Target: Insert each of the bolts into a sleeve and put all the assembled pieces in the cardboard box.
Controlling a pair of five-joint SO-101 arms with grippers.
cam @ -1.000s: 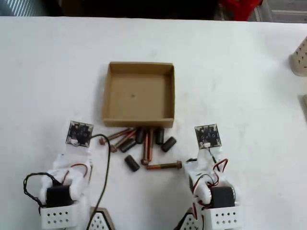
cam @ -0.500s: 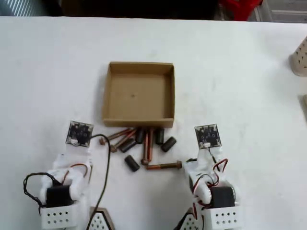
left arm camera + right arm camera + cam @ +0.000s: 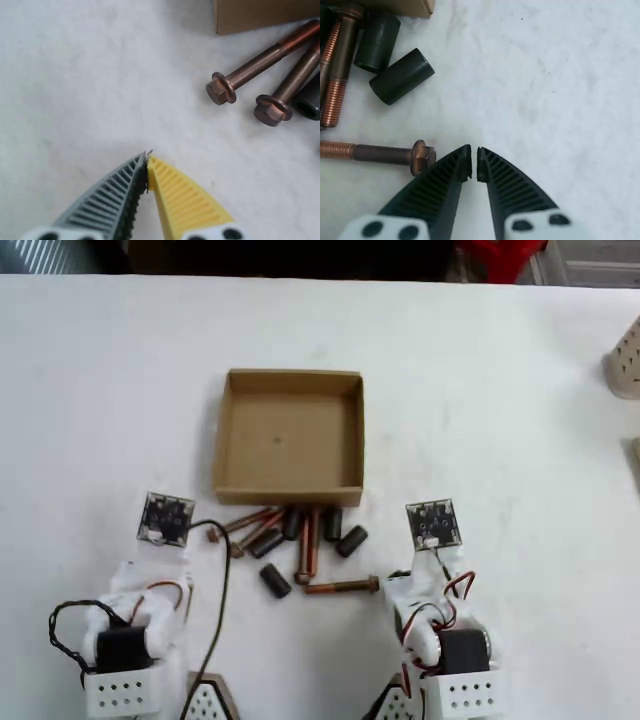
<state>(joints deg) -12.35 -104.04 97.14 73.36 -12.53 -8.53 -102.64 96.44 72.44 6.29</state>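
An open, empty cardboard box (image 3: 290,435) sits mid-table. Just in front of it lie several copper bolts (image 3: 305,540) and several black sleeves (image 3: 275,581), all loose. One bolt (image 3: 340,586) lies crosswise, nearest the right arm. My left gripper (image 3: 148,160), one finger grey and one yellow, is shut and holds nothing, low over bare table a short way from two bolt heads (image 3: 220,89). My right gripper (image 3: 473,162), with black fingers, is shut on nothing, its tip right beside the head of the crosswise bolt (image 3: 422,157). Two sleeves (image 3: 402,76) lie beyond it.
Both arms sit folded at the table's near edge, left (image 3: 125,650) and right (image 3: 445,650). A black cable (image 3: 215,610) runs from the left arm toward the bolts. A beige perforated object (image 3: 625,360) stands at the far right edge.
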